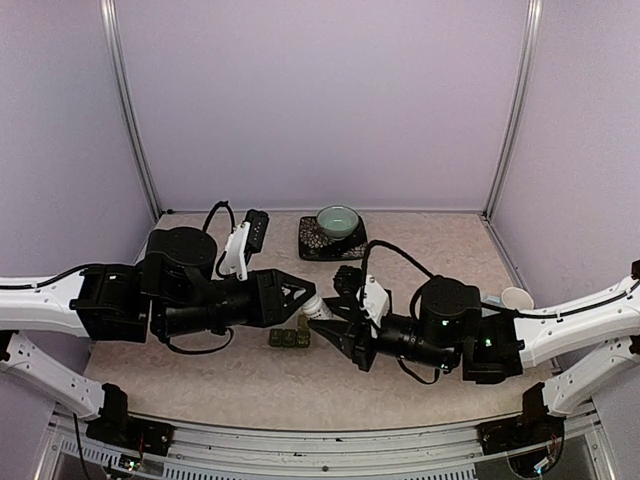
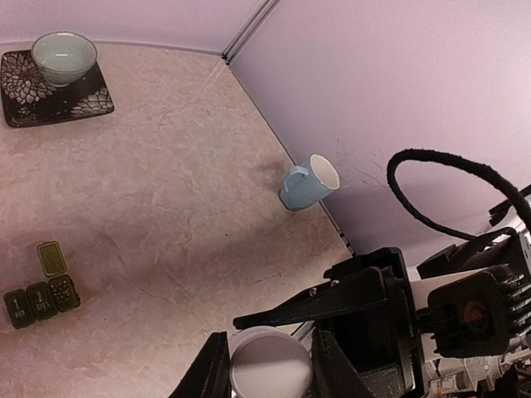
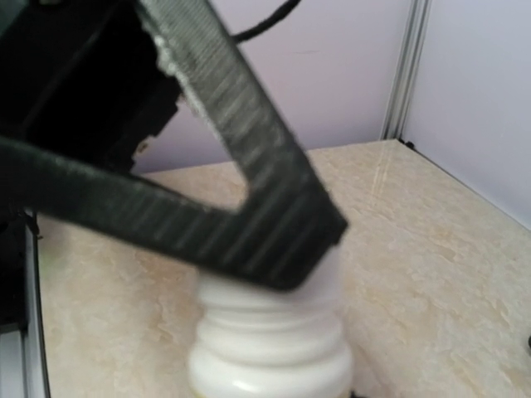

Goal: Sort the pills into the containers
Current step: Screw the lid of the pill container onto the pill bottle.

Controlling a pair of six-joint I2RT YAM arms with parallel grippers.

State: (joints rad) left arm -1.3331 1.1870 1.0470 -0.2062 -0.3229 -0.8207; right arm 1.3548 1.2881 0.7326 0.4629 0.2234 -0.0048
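The containers (image 1: 289, 338) sit on the worktop (image 1: 200, 370): a dark green strip of three small joined compartments. The lid (image 2: 51, 258) of the end one is flipped open and the other two are shut. Just beyond the strip and above it, a white bottle (image 1: 318, 307) hangs between the two arms. The left claw (image 2: 267, 371) is clenched on one round end of it, with a finger against each side. The right claw (image 1: 336, 322) appears to grasp the other end, and its own wrist view shows a finger against it. I cannot make out any pills.

Well to the right of the strip lies a pale blue mug (image 2: 309, 183). Far behind the strip a teal bowl (image 2: 64, 56) rests on a patterned mat (image 2: 25, 104).

The step in hand looks like opening the bottle — one claw braces while the other twists. The next move calls for a firm counter-hold and a turn about the bottle's own axis. Once it is open, it needs a controlled tip directly over the open compartment, since that target is small and a spill would scatter the pills.
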